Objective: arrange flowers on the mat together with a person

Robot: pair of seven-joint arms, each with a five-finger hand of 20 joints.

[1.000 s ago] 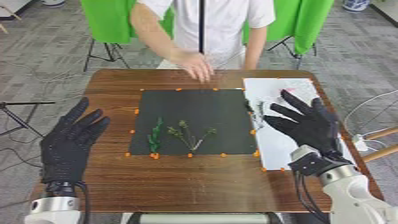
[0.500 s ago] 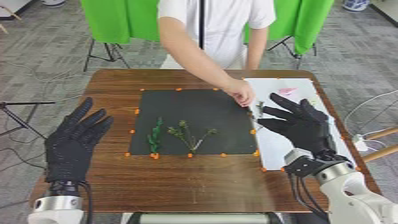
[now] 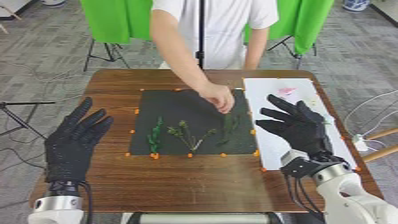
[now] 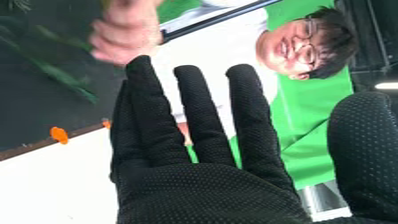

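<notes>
In the head view my left hand [image 3: 73, 145] is over the table's left side, fingers straight and holding nothing. My right hand [image 3: 298, 129] is above the white sheet, fingers spread, and the right wrist view shows the same hand [image 4: 204, 185] open. A person's hand [image 3: 216, 96] is over the right part of the dark mat [image 3: 182, 107], at the top of a green sprig [image 3: 230, 125]. To its left on the mat lie a branching sprig [image 3: 190, 137] and a leafy green stem [image 3: 155, 136]. In the right wrist view the person's hand [image 4: 124, 35] is near the sprig [image 4: 62, 75].
Orange bits [image 3: 155, 156] line the mat's edges on the brown table [image 3: 178, 185]. The white sheet [image 3: 274, 145] lies right of the mat, with a pink flower [image 3: 287, 91] on its far part. The person stands at the far table edge.
The person's hand went to the mat's right edge, then moved left over the mat with a green sprig that was beside the white sheet. My right hand shifted slightly; my left stayed nearly still.
</notes>
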